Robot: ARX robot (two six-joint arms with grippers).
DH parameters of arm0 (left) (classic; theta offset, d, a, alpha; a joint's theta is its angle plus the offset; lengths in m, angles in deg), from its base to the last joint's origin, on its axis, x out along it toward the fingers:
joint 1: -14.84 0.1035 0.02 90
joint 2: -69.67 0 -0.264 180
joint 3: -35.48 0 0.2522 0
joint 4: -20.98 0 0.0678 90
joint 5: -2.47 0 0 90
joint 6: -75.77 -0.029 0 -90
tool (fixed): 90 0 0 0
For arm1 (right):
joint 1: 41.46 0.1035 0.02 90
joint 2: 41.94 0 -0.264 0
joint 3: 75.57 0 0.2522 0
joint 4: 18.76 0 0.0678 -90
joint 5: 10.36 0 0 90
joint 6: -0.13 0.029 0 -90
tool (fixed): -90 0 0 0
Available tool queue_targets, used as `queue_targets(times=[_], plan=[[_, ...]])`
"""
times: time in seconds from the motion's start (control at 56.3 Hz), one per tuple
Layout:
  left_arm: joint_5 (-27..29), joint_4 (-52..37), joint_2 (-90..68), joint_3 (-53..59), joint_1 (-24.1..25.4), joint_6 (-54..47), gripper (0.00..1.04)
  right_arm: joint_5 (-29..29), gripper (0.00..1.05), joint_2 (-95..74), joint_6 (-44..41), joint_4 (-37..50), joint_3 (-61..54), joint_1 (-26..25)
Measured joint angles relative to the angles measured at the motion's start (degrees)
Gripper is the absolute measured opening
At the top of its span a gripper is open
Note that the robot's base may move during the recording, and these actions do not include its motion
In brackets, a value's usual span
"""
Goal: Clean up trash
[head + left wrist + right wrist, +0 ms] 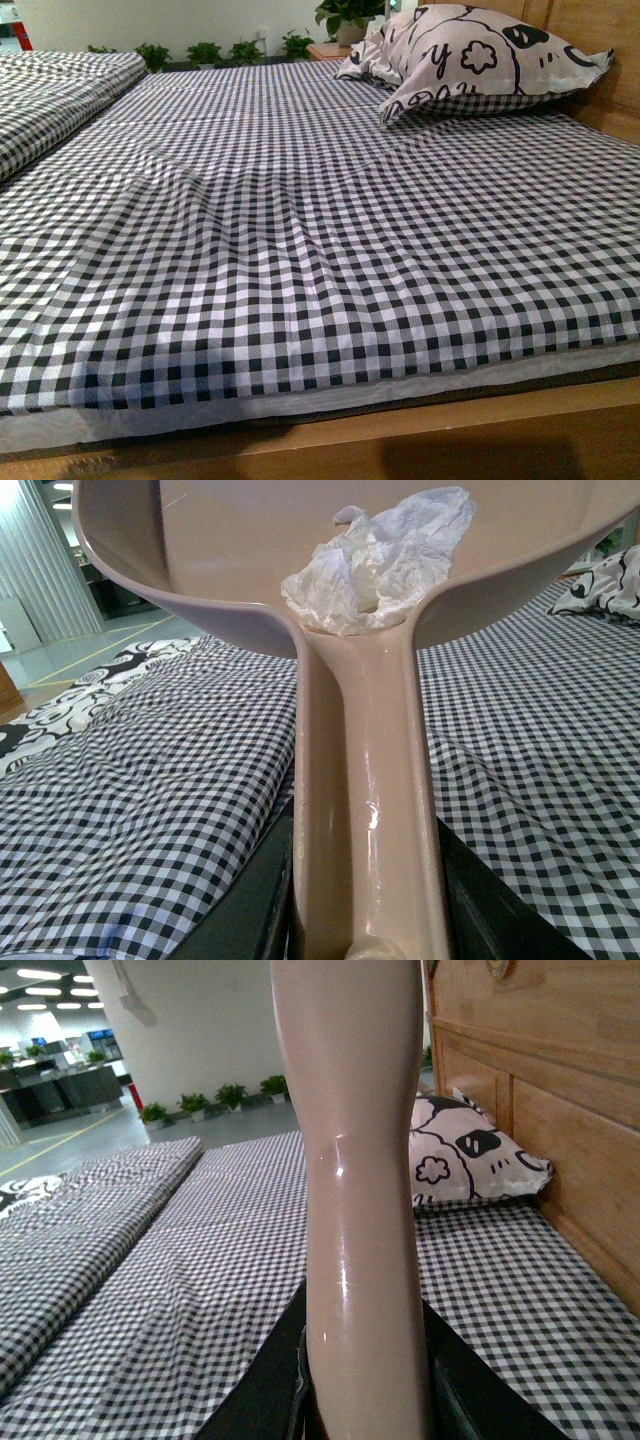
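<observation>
Bed (300,260) with a checked sheet fills the front view, pillow (470,55) at the upper right. The left gripper (365,920) is clamped on the pink dustpan (365,810) handle, holding it up. The right gripper (365,1400) grips a pink handle (365,1210). Trash (375,560) sits in the pan, near the top middle of the left wrist view.

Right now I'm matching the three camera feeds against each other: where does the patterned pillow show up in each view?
Front view: patterned pillow at the upper right, lying on the checkered bed sheet.
Left wrist view: only its corner shows at the right edge, behind the dustpan.
Right wrist view: right of centre, beside the wooden headboard.
Shared landmark: the checkered bed sheet.
</observation>
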Motion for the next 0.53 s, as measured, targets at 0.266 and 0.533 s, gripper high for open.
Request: queue_targets(times=[0.266,0.533], plan=[[0.0,0.0,0.0,0.0,0.0,0.1,0.27,0.0,0.20,0.0,0.0,0.0,0.0,0.0],[0.0,0.0,0.0,0.0,0.0,0.2,0.27,0.0,0.20,0.0,0.0,0.0,0.0,0.0]])
